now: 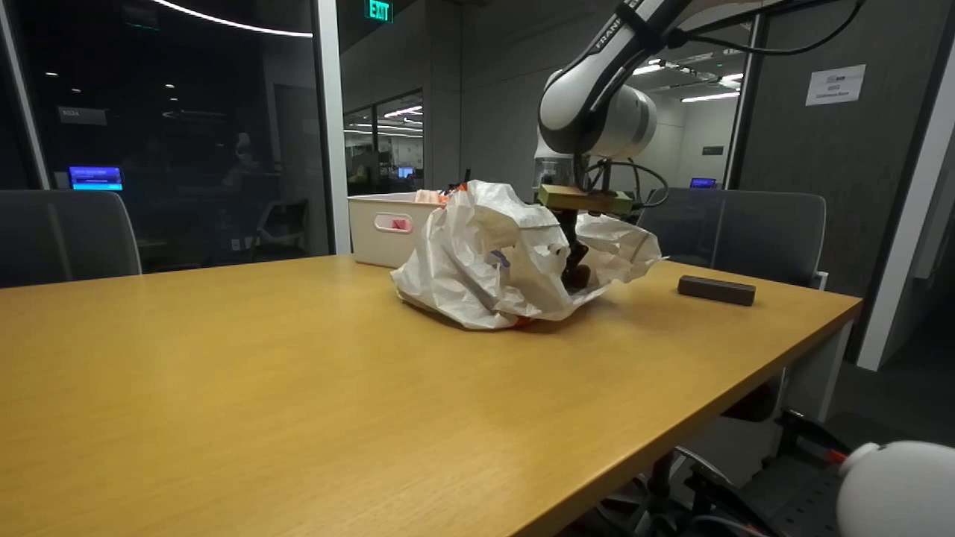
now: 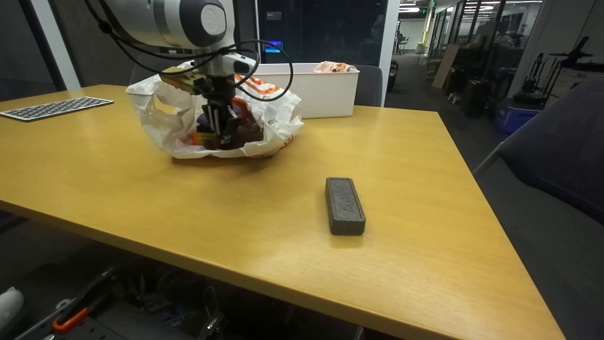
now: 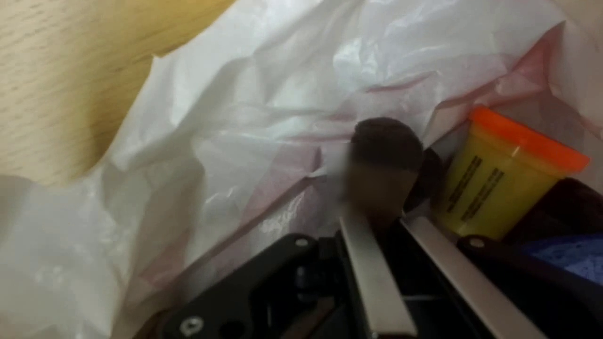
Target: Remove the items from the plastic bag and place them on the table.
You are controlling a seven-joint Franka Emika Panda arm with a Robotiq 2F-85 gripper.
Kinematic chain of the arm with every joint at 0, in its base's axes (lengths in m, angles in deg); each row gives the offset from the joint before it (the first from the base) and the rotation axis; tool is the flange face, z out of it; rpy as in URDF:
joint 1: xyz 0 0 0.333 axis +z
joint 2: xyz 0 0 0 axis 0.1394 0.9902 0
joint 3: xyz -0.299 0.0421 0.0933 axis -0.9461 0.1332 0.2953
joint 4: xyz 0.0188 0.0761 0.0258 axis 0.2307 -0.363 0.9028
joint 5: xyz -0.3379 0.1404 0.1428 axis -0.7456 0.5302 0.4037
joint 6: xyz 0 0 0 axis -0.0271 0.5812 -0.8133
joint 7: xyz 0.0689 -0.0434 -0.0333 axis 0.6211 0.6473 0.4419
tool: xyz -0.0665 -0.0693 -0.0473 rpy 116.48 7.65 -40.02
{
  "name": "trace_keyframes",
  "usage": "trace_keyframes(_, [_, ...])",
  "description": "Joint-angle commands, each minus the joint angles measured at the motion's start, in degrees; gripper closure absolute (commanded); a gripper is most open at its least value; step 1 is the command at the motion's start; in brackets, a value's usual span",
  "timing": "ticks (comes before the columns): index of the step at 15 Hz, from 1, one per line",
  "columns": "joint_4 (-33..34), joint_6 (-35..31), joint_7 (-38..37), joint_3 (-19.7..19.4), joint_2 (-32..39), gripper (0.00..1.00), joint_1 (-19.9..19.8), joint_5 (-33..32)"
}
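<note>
The gripper pinches a brown item between its jaws, down inside the crumpled white bag; near it in the bag tilts a yellow tub with an orange lid, a partly hidden blue item close by. In an exterior view the bag sits toward the far edge of the worktop, a white bin behind it; a keyboard lies by the far left corner; in an exterior view a dark block lies near the right-hand corner.

The bag hems in the end effector.
</note>
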Motion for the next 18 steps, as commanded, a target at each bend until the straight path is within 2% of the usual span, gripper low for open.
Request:
trace_keyframes(1, [-2.6,1.5,-2.2,-0.7,-7.4,0.97,0.5,-3.8])
trace_keyframes(3, [-3.2,3.9,-0.6,-0.2,-11.6,0.97,-0.1,-2.8])
trace_keyframes(5, [-3.5,8.9,4.9,0.1,-16.0,0.97,-0.7,1.8])
trace_keyframes(7, [-3.2,18.9,13.8,-0.7,-20.6,0.97,-0.4,10.5])
trace_keyframes(9, [-3.8,28.0,18.8,-1.5,-25.3,0.97,-0.1,15.0])
trace_keyframes(12, [-1.8,41.5,27.2,-5.1,-28.6,0.97,-1.2,19.6])
trace_keyframes(14, [-0.5,48.8,29.7,-7.3,-29.4,0.97,-2.4,20.9])
trace_keyframes(17, [1.5,55.9,37.0,-12.4,-29.0,0.97,-4.7,24.9])
trace_keyframes(18, [0.7,55.1,37.8,-13.3,-29.8,0.97,-5.7,27.2])
